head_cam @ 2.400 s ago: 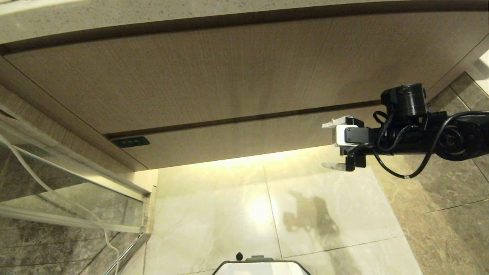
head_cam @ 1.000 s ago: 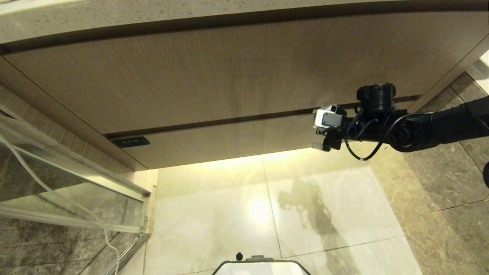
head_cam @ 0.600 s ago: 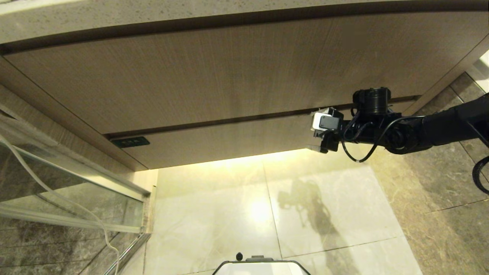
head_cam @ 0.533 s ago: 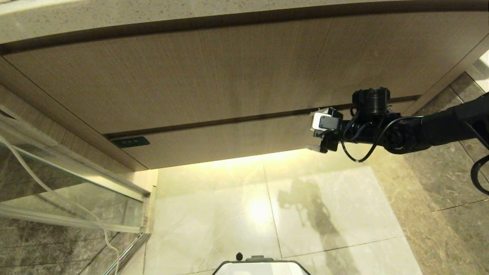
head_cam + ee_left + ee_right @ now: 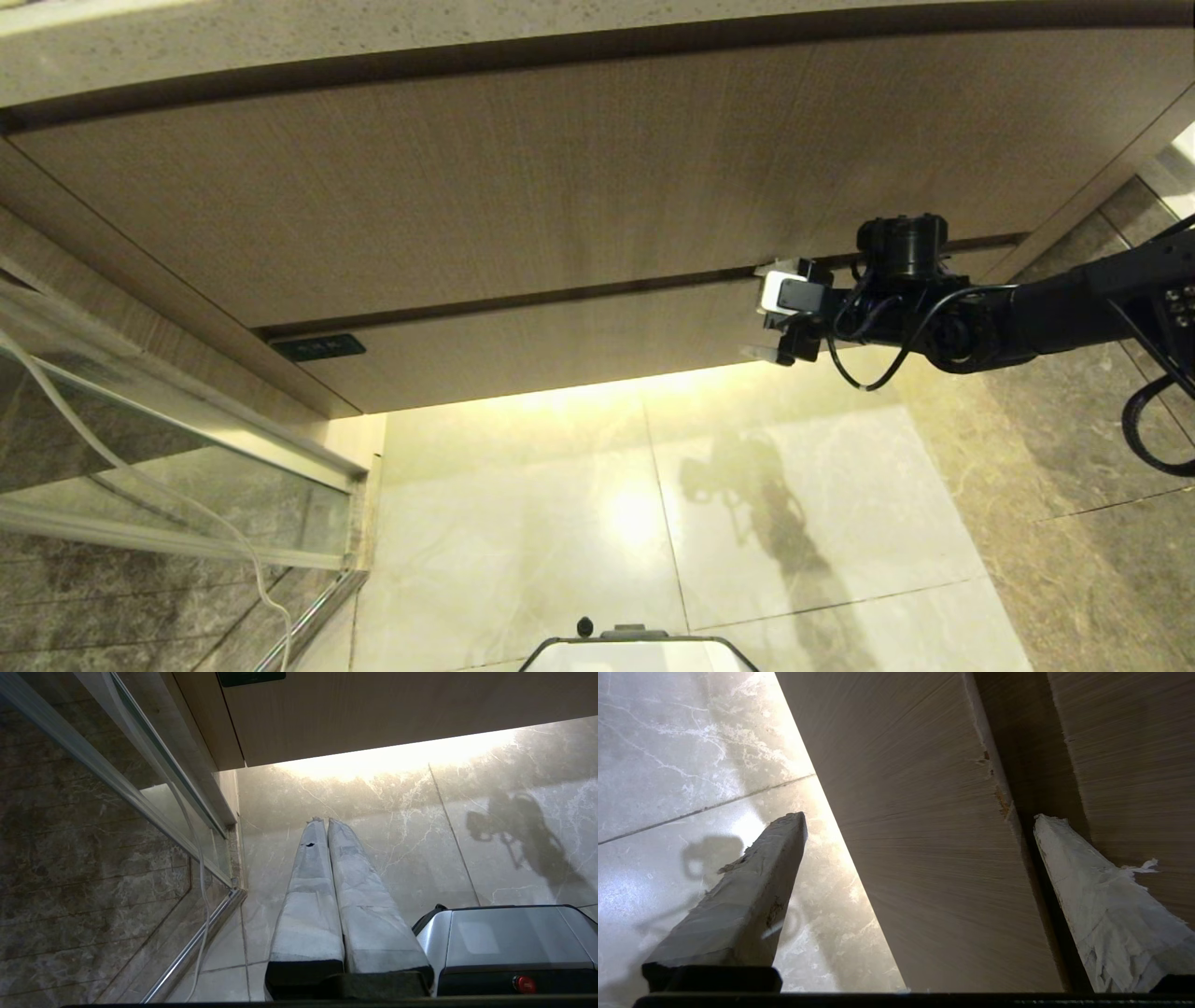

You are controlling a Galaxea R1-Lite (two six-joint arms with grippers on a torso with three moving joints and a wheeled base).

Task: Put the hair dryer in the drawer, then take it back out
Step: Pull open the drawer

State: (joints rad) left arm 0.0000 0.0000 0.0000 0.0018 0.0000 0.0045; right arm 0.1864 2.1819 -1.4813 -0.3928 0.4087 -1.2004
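While the head view takes in the whole cabinet front, the drawer (image 5: 560, 341) shows there as the low wood-grain strip under the taller panel (image 5: 523, 177), closed, with its small black label (image 5: 317, 347) at the left corner. The right arm reaches in from the right, and the right claw (image 5: 767, 313) sits at the drawer's right part, one finger up at the dark gap between drawer and panel, the other down by the drawer's lower edge.

Only the right wrist view makes the spacing plain — the right claw (image 5: 920, 826) stands wide open with the drawer front (image 5: 924, 835) between its two wrapped fingers (image 5: 738, 905). One finger lies over the lit floor (image 5: 668, 742) below the drawer's edge; the other points into the shadowed gap beside the panel. Whether either finger touches the wood cannot be told.

The left wrist view gives what the head view lacks: the left claw (image 5: 327, 822), its two wrapped fingers pressed together and holding nothing, hanging low over the marble floor beside a glass partition (image 5: 93, 812) — the robot's grey base (image 5: 504, 942) just beside it. The label's corner of the drawer shows at that picture's top.

No hair dryer shows in any view.
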